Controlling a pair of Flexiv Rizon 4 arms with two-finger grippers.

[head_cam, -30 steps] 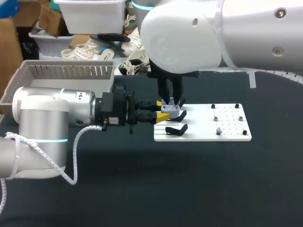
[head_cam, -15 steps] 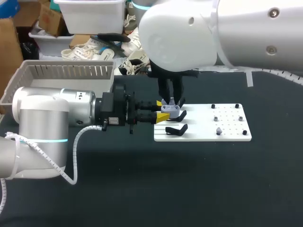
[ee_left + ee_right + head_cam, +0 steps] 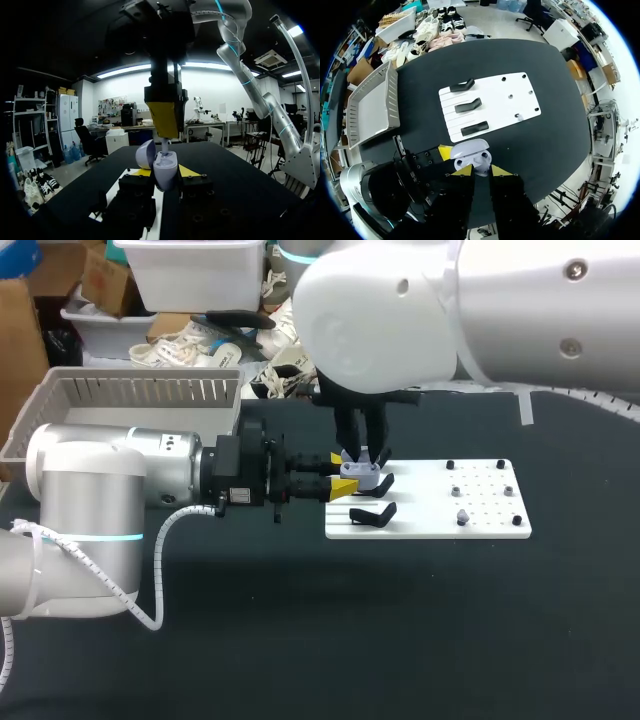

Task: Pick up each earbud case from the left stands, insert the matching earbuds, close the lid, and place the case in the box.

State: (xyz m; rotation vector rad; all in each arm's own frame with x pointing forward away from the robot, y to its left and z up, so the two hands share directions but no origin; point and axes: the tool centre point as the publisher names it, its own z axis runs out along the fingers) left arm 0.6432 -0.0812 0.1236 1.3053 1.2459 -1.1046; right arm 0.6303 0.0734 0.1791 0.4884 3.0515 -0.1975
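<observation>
The left pincer (image 3: 165, 172) clasps an open lavender earbud case (image 3: 166, 166), right pincer (image 3: 163, 127) just above it.

In the head view my right arm (image 3: 400, 310) covers the upper body of the right pincer (image 3: 362, 452) and the surface (image 3: 300, 640) beyond it. The earbud case (image 3: 360, 472) shows plainly between that pincer and the left pincer (image 3: 342, 474), whose grip hides its lower half in the left wrist view (yellow tips peek out beside it). The stand (image 3: 385, 481) past the left pincer lies mostly off to one side of the case. Whether the right pincer carries an earbud is too small to tell.
</observation>
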